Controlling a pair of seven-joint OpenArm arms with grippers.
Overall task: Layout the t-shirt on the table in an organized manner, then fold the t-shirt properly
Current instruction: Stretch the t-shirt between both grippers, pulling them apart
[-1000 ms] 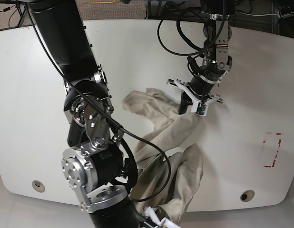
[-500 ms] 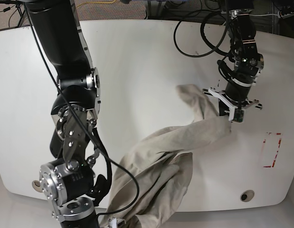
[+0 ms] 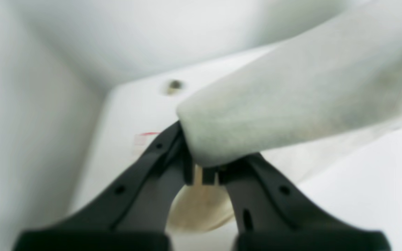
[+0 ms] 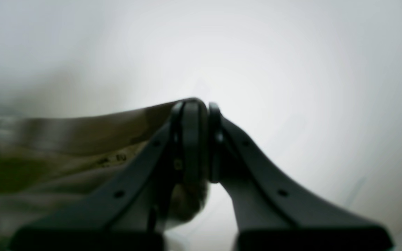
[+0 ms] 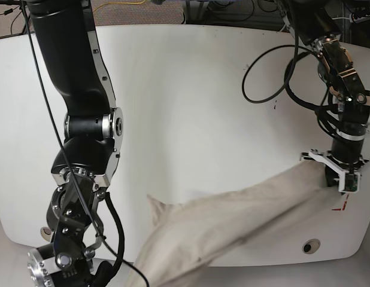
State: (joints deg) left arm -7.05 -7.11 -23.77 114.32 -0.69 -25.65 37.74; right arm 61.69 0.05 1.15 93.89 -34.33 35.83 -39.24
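Note:
The beige t-shirt (image 5: 233, 224) is stretched into a long band from the table's right side down past the front edge at lower left. My left gripper (image 5: 336, 177) is shut on the band's right end. In the left wrist view the left gripper (image 3: 204, 170) pinches a thick fold of the t-shirt (image 3: 291, 104). The right gripper is below the bottom edge of the base view. The right wrist view shows the right gripper (image 4: 201, 108) shut on an edge of the t-shirt (image 4: 65, 139), which trails off to the left. The white table (image 5: 203, 89) lies under both.
A red-tape mark (image 5: 342, 206) sits just below the left gripper, partly under the cloth. One grey grommet hole (image 5: 311, 246) is near the front right edge. Black cables (image 5: 263, 78) loop over the table's back right. The right arm (image 5: 83, 149) stands tall at the left.
The left gripper has carried its end of the t-shirt rightward and nearer the front edge. The right arm has moved left, its gripper now out of the base view. The cloth went from bunched to stretched.

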